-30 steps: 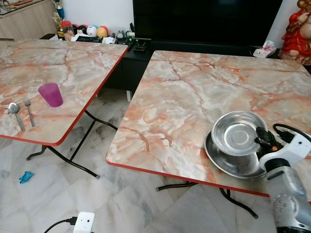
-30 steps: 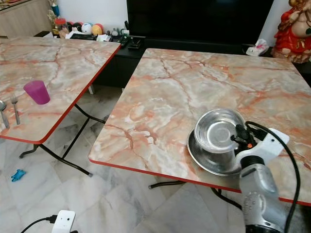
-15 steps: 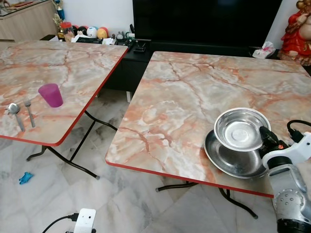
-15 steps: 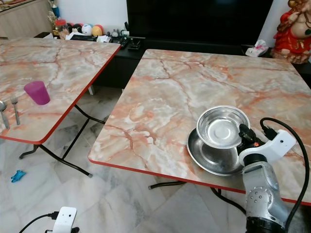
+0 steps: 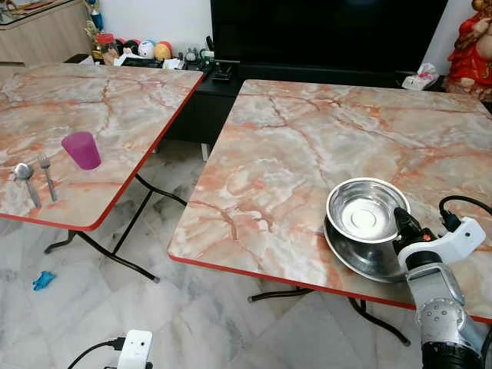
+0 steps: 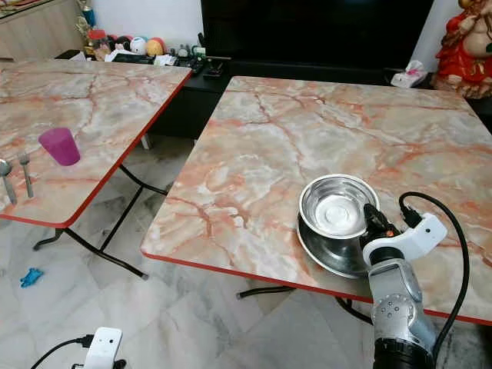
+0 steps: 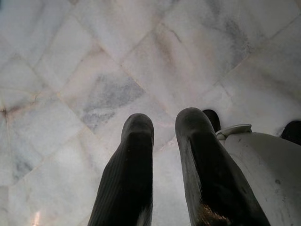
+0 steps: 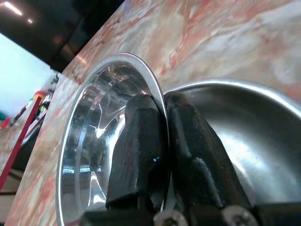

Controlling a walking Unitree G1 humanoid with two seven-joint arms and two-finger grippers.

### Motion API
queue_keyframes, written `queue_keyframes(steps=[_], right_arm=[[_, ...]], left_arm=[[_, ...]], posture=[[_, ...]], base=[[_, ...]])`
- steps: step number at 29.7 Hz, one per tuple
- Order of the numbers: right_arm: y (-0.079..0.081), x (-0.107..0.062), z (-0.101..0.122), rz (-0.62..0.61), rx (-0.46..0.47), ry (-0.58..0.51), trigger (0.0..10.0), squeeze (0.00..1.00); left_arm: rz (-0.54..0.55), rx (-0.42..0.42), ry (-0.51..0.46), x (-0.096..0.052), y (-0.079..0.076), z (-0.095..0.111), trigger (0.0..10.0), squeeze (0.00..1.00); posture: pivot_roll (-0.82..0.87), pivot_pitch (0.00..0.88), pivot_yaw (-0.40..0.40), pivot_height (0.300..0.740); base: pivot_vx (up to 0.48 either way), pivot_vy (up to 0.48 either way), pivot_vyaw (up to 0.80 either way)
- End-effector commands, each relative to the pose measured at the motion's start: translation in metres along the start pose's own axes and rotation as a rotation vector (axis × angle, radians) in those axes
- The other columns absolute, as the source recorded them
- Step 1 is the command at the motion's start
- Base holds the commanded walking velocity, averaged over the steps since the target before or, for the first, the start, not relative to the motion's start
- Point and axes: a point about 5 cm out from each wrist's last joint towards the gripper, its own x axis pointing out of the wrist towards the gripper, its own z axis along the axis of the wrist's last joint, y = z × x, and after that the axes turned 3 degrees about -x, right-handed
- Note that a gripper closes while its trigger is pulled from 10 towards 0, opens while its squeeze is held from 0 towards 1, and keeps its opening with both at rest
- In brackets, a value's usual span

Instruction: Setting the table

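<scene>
Home living room; television (image 5: pixel 323 34), folding tables (image 5: pixel 292 154), marble floor (image 5: pixel 192 323).

Right desk (image 5: pixel 307 161): you see a marble-pattern top with a red edge; a steel plate (image 5: pixel 361 257) lies on it near the front right corner.
Left desk (image 5: pixel 115 108): same marble top, standing apart from the right desk across a gap; you have a purple cup (image 5: pixel 81 149), a spoon (image 5: pixel 25 178) and a fork (image 5: pixel 48 175) on it, the cutlery side by side near the front edge.
Floor (image 5: pixel 192 323): pale marble tiles; a small blue object (image 5: pixel 42 280) lies there.
</scene>
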Motion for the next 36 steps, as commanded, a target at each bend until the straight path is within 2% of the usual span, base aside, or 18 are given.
queue_keyframes(steps=[1,26,36], right_arm=[[0.001,0.002,0.003,-0.004,-0.008,-0.015,10.0,0.0],[0.002,0.003,-0.01,-0.004,-0.053,0.03,10.0,0.0],[-0.001,0.001,-0.007,-0.018,-0.074,0.025,10.0,0.0]], left_arm=[[0.003,0.0,0.023,0.0,0.0,-0.004,10.0,0.0],[-0.001,0.002,0.027,0.0,-0.001,-0.003,10.0,0.0],[-0.002,0.002,0.029,0.0,-0.001,-0.004,10.0,0.0]], posture=[[0.04,0.004,0.01,0.74],[0.04,0.006,0.014,0.74],[0.04,0.007,0.015,0.74]], base=[[0.0,0.0,0.0],[0.0,0.0,0.0],[0.0,0.0,0.0]])
